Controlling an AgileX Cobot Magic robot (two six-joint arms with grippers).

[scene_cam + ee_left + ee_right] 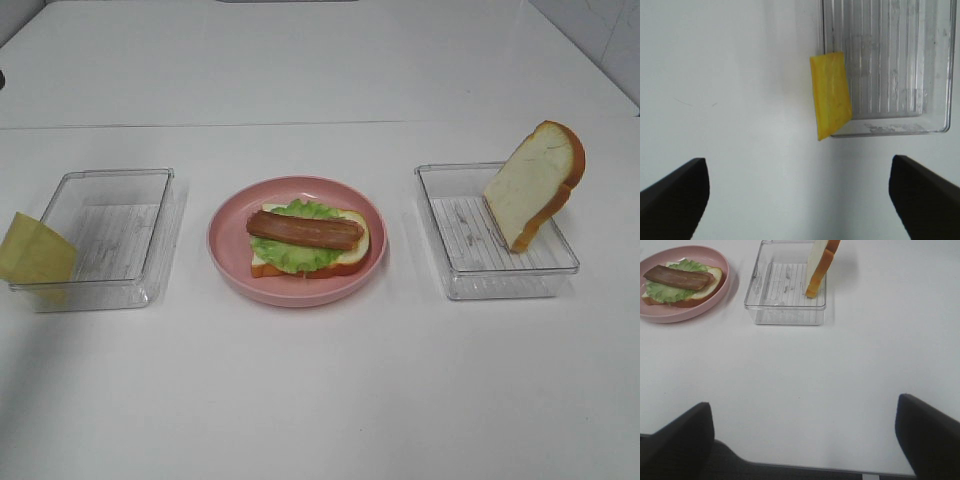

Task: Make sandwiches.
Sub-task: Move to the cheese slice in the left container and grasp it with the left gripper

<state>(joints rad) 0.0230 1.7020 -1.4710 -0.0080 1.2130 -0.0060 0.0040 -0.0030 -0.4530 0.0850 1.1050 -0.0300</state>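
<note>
A partly built sandwich sits on the round pink plate (300,292) mid-table: a bottom bread slice (356,250), green lettuce (298,258) and a bacon strip (305,230) on top. It also shows in the right wrist view (677,277). A yellow cheese square (35,252) (831,95) leans on the outer corner of the left clear tray (100,292). A second bread slice (535,185) (819,265) stands tilted in the right clear tray (500,282). My left gripper (800,200) is open and empty, short of the cheese. My right gripper (805,440) is open and empty, well short of the right tray.
The white table has a seam across its far part (320,124). The left tray (935,127) holds only the cheese. The right tray (785,310) holds only the bread slice. Neither arm shows in the exterior high view.
</note>
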